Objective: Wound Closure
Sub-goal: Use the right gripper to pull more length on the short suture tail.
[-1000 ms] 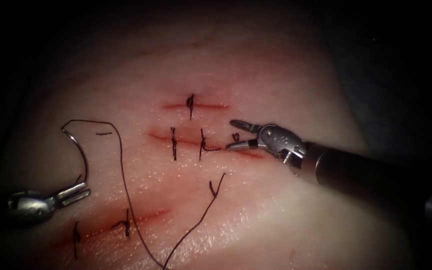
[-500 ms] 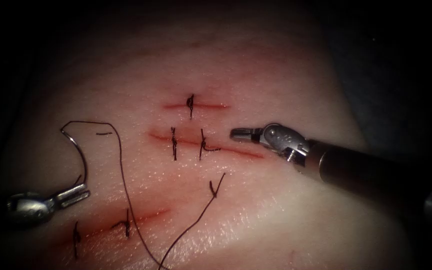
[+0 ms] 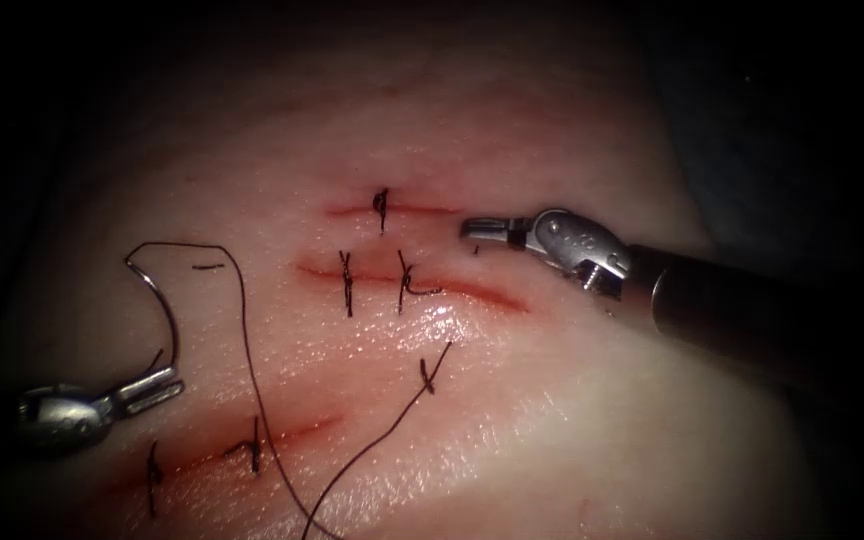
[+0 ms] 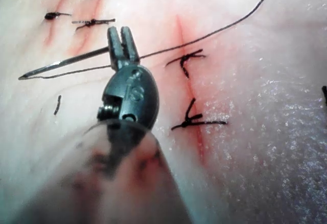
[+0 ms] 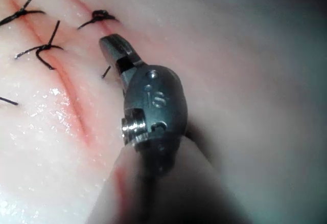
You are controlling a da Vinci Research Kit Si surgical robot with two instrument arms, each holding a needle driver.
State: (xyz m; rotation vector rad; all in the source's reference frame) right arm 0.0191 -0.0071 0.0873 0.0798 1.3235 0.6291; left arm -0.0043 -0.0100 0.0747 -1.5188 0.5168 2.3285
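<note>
The left arm's steel needle driver (image 3: 150, 389) is sitting well off to the left of the middle red cut in the pale pork-belly tissue (image 3: 552, 420), and its jaws are clamping the thin curved steel needle (image 3: 157, 290) towards the point end of the curve. The needle is arching up and away from those jaws, lying free above the surface, not in the tissue. The left wrist view is showing the same grip, jaws (image 4: 122, 45) together across the needle's shaft (image 4: 61, 65).

The dark suture thread (image 3: 252, 390) is trailing from the needle, running down to the left of the middle cut (image 3: 472, 292) and looping back up towards a short knotted end just below it.

The right arm's steel needle driver (image 3: 482, 230) is hovering just above the right end of the middle cut, jaws together and holding a small piece of thread; the right wrist view (image 5: 115, 50) is confirming that they are closed. A tiny cut end of that thread (image 3: 475, 250) is sticking out just beside that tip.

Handling, as a judgement: the needle is looking light, stiff and slippery, so a grip on the flat of the curve, back from the point, is seeming safest. The thread is looking limp and fine, the tissue soft and wet.
</note>
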